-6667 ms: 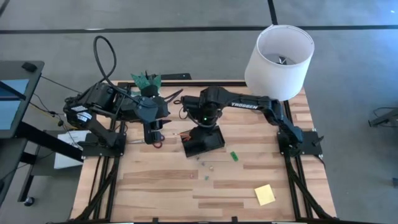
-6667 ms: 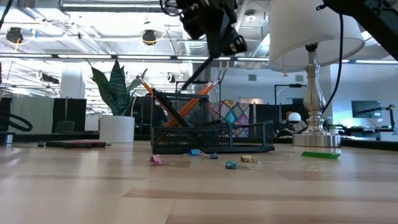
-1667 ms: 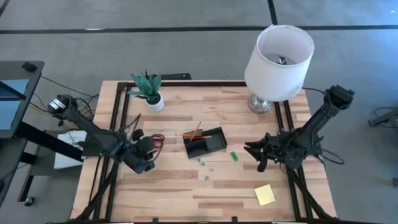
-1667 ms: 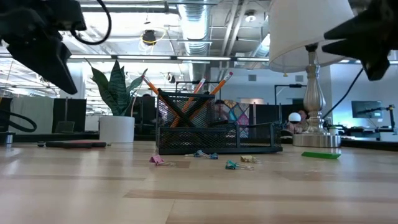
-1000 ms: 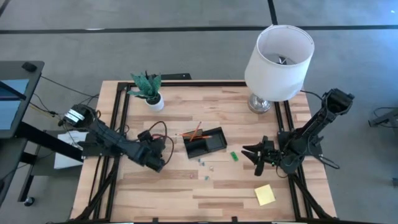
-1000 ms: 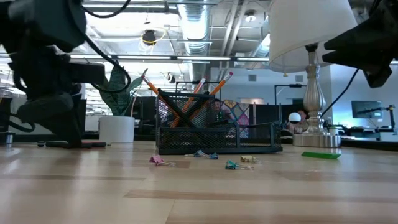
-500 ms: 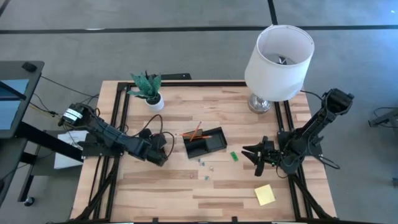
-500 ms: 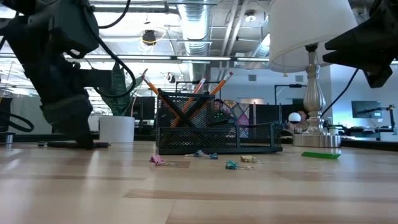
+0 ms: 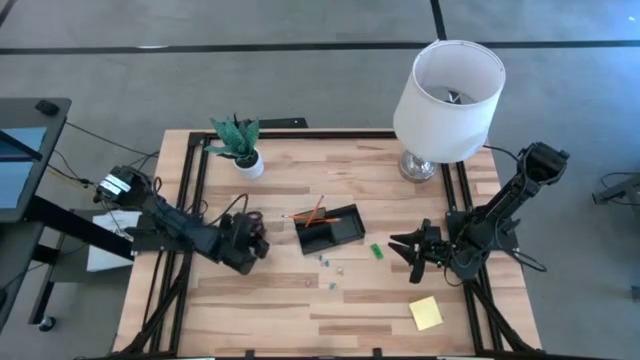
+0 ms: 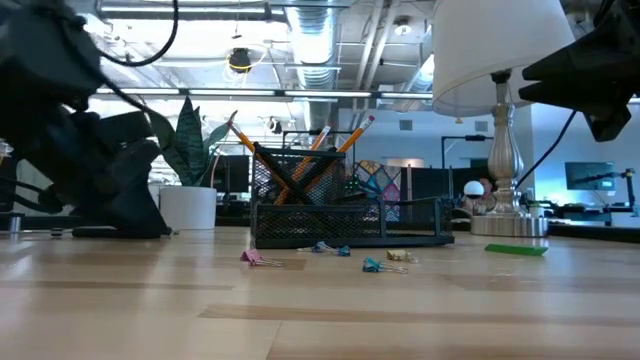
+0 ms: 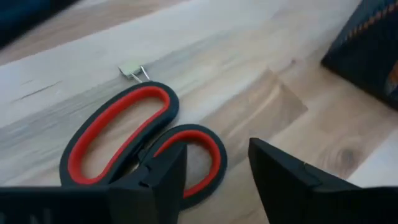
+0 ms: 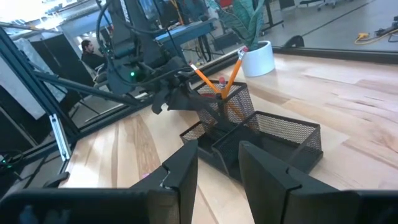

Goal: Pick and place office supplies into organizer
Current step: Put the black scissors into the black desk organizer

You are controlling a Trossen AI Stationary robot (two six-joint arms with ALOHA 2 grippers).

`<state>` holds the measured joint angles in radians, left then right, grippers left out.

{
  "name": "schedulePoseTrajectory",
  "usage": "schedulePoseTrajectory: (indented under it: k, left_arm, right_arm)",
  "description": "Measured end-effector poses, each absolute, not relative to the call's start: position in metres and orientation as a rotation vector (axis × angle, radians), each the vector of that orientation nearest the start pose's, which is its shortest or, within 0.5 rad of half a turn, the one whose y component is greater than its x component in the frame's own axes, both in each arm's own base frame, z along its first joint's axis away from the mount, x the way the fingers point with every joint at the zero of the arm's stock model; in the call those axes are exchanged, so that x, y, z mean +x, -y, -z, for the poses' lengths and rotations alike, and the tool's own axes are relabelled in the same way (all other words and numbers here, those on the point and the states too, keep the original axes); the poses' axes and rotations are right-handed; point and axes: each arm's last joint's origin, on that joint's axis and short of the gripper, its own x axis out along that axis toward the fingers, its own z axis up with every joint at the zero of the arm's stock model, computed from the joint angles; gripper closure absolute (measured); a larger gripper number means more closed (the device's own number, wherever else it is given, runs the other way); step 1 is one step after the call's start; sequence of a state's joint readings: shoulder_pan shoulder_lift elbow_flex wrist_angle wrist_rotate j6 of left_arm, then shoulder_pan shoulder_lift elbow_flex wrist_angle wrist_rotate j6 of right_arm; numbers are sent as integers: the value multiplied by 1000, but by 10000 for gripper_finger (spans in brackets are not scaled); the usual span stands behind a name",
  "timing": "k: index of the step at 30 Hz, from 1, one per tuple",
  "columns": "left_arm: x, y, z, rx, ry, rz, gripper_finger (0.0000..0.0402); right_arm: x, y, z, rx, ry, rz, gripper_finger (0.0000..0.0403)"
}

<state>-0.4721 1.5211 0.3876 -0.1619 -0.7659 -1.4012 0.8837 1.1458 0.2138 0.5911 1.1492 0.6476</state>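
The red-handled scissors (image 11: 112, 134) lie flat on the table, left of the black mesh organizer (image 9: 330, 228). My left gripper (image 9: 250, 232) is low over them and open. In the left wrist view (image 11: 214, 180) one finger stands over the place where the two handle loops meet, and the nearer loop (image 11: 205, 155) lies between the fingers. Orange pencils (image 9: 315, 212) stand slanted in the organizer's cup (image 10: 300, 185). Small clips (image 9: 327, 262), a green block (image 9: 376, 251) and a yellow sticky-note pad (image 9: 425, 313) lie on the table. My right gripper (image 9: 405, 248) waits open at the right. My left gripper comes slanting down from the table's left onto the scissors' handle end (image 11: 155, 165). Its own finger hides the spot, so I cannot tell whether it touches the handles. The scissors lie flat on the table.
A potted plant (image 9: 238, 140) stands at the far left and a white-shaded lamp (image 9: 448, 85) at the far right. One clip (image 11: 132, 71) lies just beyond the scissors' handles. Bare wood lies along the near edge.
My left gripper has gone down, and now stands over the scissors' handles. The scissors lie where they were.
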Motion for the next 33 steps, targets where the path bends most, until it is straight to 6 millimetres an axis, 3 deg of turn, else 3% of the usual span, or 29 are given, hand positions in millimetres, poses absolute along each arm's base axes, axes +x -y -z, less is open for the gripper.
schedulePoseTrajectory:
  k: [8, 12, 16, 26, 33]
  left_arm:
    - [175, 69, -83, -515, -597, -866, 329]
    - [177, 67, -83, -504, -639, -844, 349]
    - [180, 67, -84, -478, -668, -803, 336]
    - [188, 62, -85, -434, -699, -750, 244]
    - [188, 61, -85, -421, -708, -751, 250]
  right_arm:
    - [135, -123, -156, 351, -87, 307, 290]
    - [135, -123, -157, 352, -87, 307, 290]
    - [135, -123, -157, 352, -87, 307, 290]
    - [135, -123, -157, 352, -87, 307, 290]
    - [135, -123, -157, 352, -87, 307, 290]
